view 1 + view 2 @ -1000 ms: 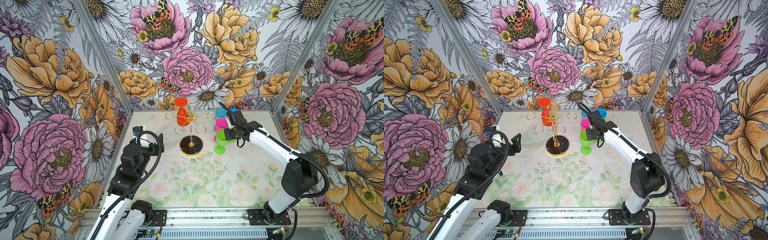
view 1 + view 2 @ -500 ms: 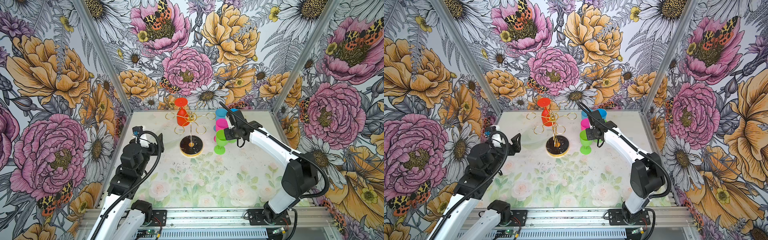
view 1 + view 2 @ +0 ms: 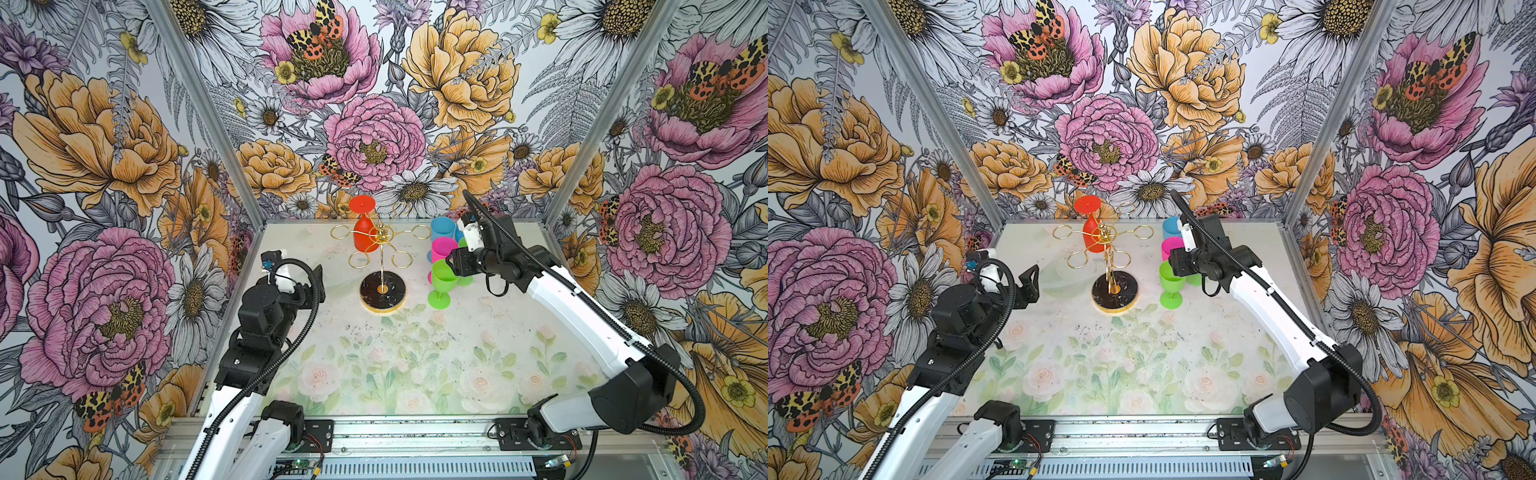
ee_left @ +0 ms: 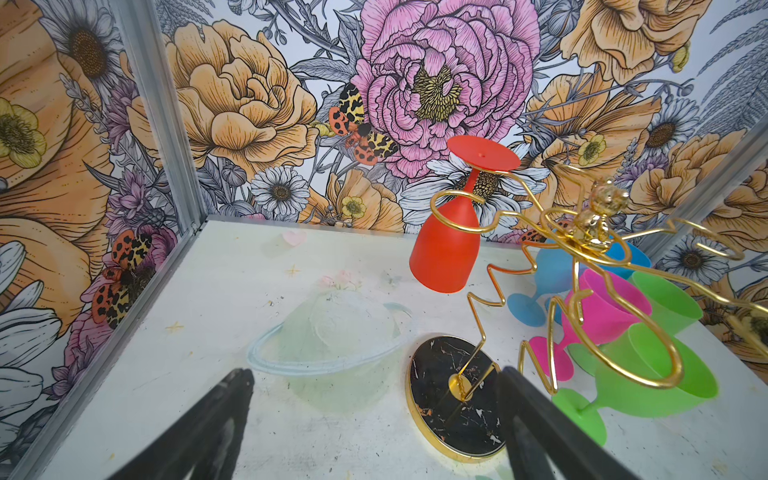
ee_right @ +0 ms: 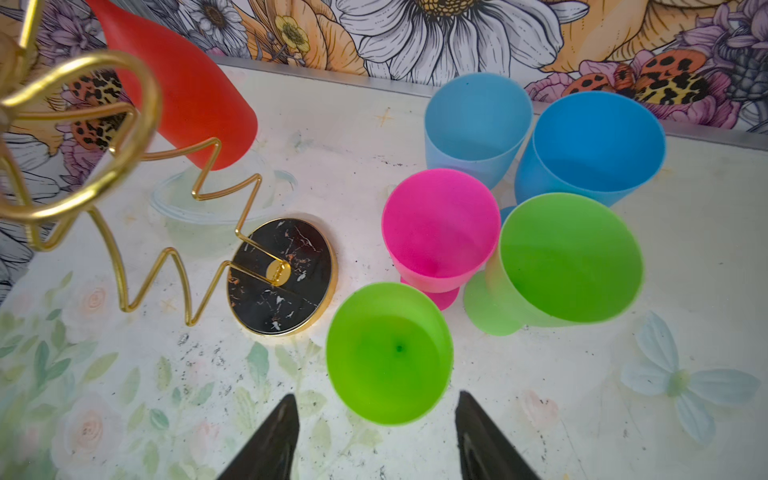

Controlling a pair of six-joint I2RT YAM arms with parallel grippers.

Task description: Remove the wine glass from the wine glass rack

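Observation:
The wine glass rack (image 3: 382, 291) (image 3: 1115, 291) is a gold wire stand on a black disc base, at the table's back middle. One red wine glass (image 3: 365, 237) (image 3: 1094, 237) (image 4: 444, 253) hangs upside down from a back-left loop. My right gripper (image 3: 451, 266) (image 5: 376, 399) is open, right of the rack. Its fingertips hang above an upright green glass (image 3: 442, 278) (image 5: 388, 353) on the table, clear of its bowl. My left gripper (image 3: 1030, 282) (image 4: 374, 374) is open and empty, high to the rack's left, facing the base (image 4: 453, 399).
Behind the near green glass stand a pink glass (image 5: 440, 224), a second green glass (image 5: 569, 257) and two blue ones (image 5: 478, 124) (image 5: 594, 145), bunched at the back right. The rack's other loops (image 3: 401, 259) hold nothing. Flowered walls close the back and sides.
My right gripper's jaws have opened above the green glass, which stays standing on the table. That gripper has risen, and my left arm has barely moved.

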